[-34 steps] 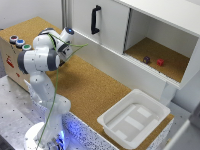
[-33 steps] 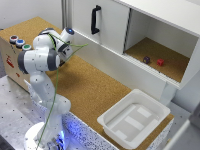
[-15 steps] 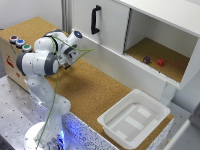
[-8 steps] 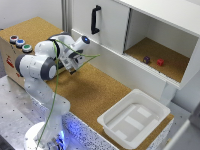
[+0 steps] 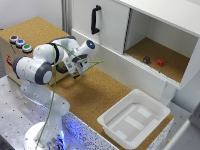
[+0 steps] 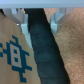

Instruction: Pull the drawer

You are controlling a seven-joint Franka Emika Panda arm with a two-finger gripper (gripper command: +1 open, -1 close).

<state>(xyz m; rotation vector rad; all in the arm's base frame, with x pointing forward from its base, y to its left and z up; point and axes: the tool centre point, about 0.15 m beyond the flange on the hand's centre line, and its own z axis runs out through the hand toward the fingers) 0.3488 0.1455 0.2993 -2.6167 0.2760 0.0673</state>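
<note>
- Surface: I see a cork-topped worktable (image 5: 105,92) backed by white cabinetry, with a perforated metal base plate under the arm.
- Arm: my white Franka Panda arm (image 5: 37,70) is bent over the cork, its wrist turned toward the light wooden box (image 5: 12,57) at the exterior view's left.
- Gripper: the gripper (image 6: 39,21) shows in the wrist view as two pale fingers (image 6: 21,19), one on each side of a dark bar. The fingers press against the bar on either side, so I read them as clamped on it.
- Drawer: the small pale plywood drawer with flat beige front (image 6: 12,55) lies directly ahead of the fingers, filling the left part of the wrist view. A blue square-patterned marker is printed on its front beside the bar.
- Handle: the short black bar handle (image 6: 44,52) runs between the fingers and on past their tips. In the exterior view the arm hides the drawer, so I cannot tell how far out it stands.
- Buttons: three round coloured buttons (image 5: 20,43) sit on top of the wooden box, well behind the fingers.
- Cabinet door: a white cabinet door with a tall black handle (image 5: 94,19) stands well away from the fingers.
- Open compartment: a cork-floored recess holds two small blocks, one dark (image 5: 146,59), one red (image 5: 160,62).
- Tray: a white plastic tray (image 5: 132,120) rests on the cork, far from the fingers.
</note>
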